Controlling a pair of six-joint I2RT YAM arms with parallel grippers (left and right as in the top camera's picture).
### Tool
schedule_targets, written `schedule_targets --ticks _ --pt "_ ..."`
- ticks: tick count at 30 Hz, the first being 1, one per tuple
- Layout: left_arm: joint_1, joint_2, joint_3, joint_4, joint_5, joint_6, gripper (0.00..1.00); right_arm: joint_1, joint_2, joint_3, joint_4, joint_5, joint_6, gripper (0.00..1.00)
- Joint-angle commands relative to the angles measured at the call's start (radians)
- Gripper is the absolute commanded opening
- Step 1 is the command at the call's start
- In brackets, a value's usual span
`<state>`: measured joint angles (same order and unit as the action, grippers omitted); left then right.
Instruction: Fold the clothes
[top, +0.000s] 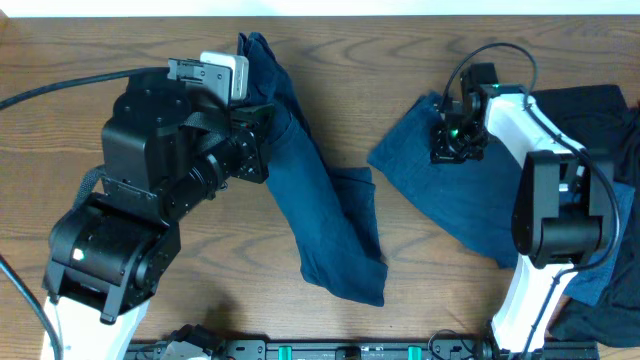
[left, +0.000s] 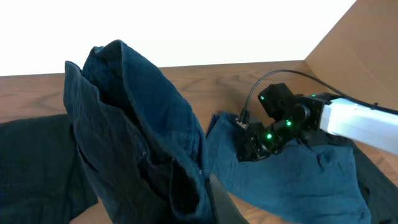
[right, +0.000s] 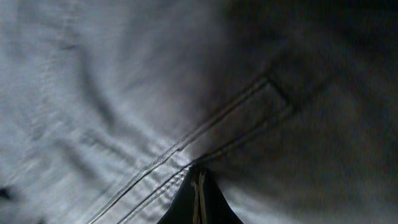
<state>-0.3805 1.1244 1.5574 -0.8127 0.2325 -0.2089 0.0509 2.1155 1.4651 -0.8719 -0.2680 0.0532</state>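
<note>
Dark blue trousers (top: 330, 215) lie in a long twisted band down the table's middle. My left gripper (top: 258, 135) is shut on their upper part and holds it bunched and lifted; in the left wrist view the cloth (left: 134, 143) hangs beside my one visible finger (left: 221, 199). A lighter blue garment (top: 430, 190) lies spread at the right and also shows in the left wrist view (left: 305, 183). My right gripper (top: 455, 140) is down on its top edge. In the right wrist view its fingers (right: 198, 186) are shut, pinching the cloth at a stitched seam (right: 155, 162).
A pile of dark clothes (top: 595, 110) lies at the right edge behind the right arm, with more dark cloth (top: 610, 300) at the front right. The left arm's bulky body (top: 150, 200) covers the left side of the wooden table (top: 420, 300).
</note>
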Motion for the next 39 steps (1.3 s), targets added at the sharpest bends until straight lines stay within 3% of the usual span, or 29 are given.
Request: schedule_targets --ticks 1,5,10,25,31,35,39 --pt "0.004 0.007 0.032 0.005 -0.002 0.01 0.06 0.002 0.077 -0.01 0.021 0.139 0.025 0.01" --pt "0.004 0.018 0.032 0.002 -0.002 0.01 0.06 -0.041 0.136 -0.01 0.051 0.388 0.078 0.01" --pt "0.004 0.03 0.032 0.0 -0.003 0.011 0.06 -0.157 0.163 -0.009 0.137 0.52 0.08 0.01" --pt "0.004 0.074 0.032 -0.006 -0.003 0.011 0.06 -0.553 0.163 0.019 0.462 0.45 -0.008 0.01" --pt "0.004 0.089 0.032 -0.002 -0.017 0.011 0.06 -0.575 0.162 0.169 0.357 0.321 -0.055 0.04" --pt "0.004 0.093 0.032 0.011 -0.017 0.011 0.06 -0.547 0.147 0.359 0.177 0.311 -0.059 0.1" --pt "0.004 0.092 0.032 0.024 -0.017 0.011 0.06 -0.508 0.105 0.563 -0.055 0.142 -0.058 0.19"
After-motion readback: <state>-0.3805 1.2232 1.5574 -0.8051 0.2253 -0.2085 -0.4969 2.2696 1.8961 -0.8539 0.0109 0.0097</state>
